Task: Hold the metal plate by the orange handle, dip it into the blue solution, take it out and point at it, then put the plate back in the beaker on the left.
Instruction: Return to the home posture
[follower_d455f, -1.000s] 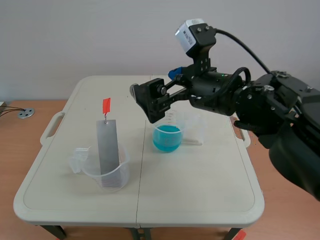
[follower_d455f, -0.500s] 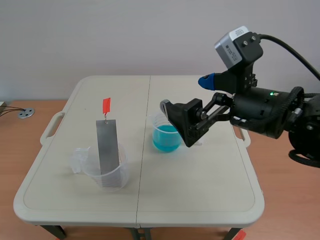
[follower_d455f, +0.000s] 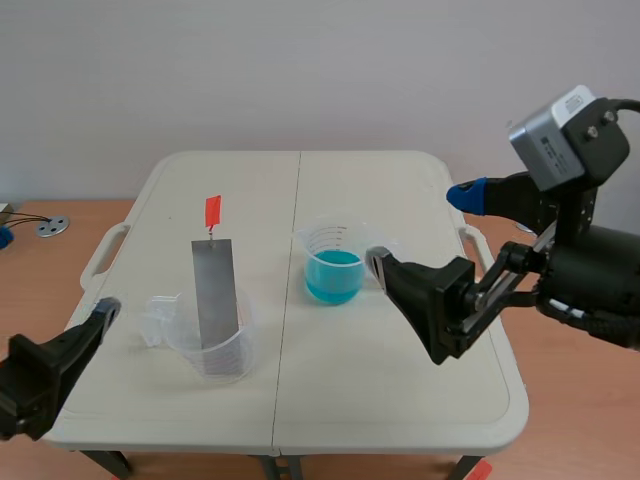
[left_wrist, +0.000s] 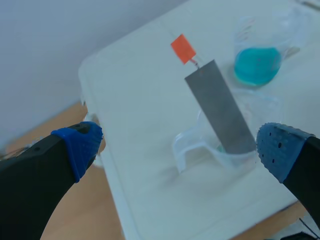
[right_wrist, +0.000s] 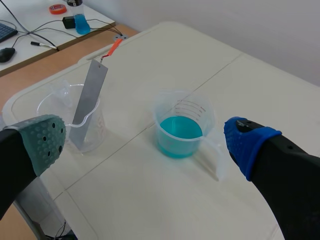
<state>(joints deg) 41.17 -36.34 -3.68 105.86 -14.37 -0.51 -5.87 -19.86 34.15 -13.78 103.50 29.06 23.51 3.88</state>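
Right pincer (follower_d455f: 412, 306) has pulled back past the blue solution (follower_d455f: 332, 276), spread and empty, left pincer (left_wrist: 180, 147) likewise spread near the left beaker (follower_d455f: 222, 345) holding the leaning metal plate (follower_d455f: 215, 290); a clumsy grab at its orange handle (follower_d455f: 213, 211) could tip that beaker on the worktop (follower_d455f: 400, 400).

High frontal scene view, closer oblique wrist views, left beaker (follower_d455f: 222, 355) and blue beaker (follower_d455f: 333, 265) shared.

Both arms sit low at either side, left gripper (left_wrist: 179, 145) and right gripper (right_wrist: 145, 141) each spread wide.
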